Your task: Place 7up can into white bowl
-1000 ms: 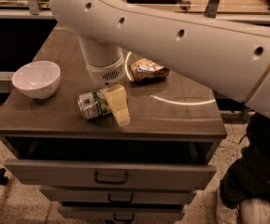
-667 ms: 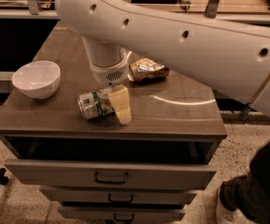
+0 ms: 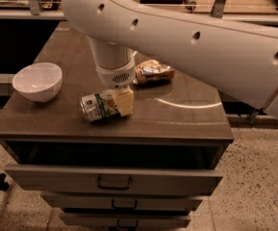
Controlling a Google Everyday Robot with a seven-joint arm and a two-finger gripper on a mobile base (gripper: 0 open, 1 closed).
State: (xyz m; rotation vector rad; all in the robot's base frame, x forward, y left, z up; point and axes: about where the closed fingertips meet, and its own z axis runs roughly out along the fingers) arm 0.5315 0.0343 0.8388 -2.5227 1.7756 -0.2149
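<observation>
On the table (image 3: 191,121), below our big arm (image 3: 177,32), the bowl (image 3: 37,81) sits near the left edge. The can (image 3: 94,108) lies on its side to the bowl's right, apart from it — long axis roughly left-right, silver top toward the bowl. Our gripper (image 3: 120,101) is down at the can's right end; whether it is clamped or loose we cannot tell.

We lose the right end of the 7up can (image 3: 95,107) behind the gripper (image 3: 120,102), which sits low over the middle of the cabinet top (image 3: 186,117). The arm (image 3: 191,37) runs off the right edge and hides part of the cabinet top's back. The wrist (image 3: 114,69) covers the foil snack bag's (image 3: 155,72) left end. The bottom edge cuts the lowest drawer (image 3: 124,221). The can's lettering is too small to read.
</observation>
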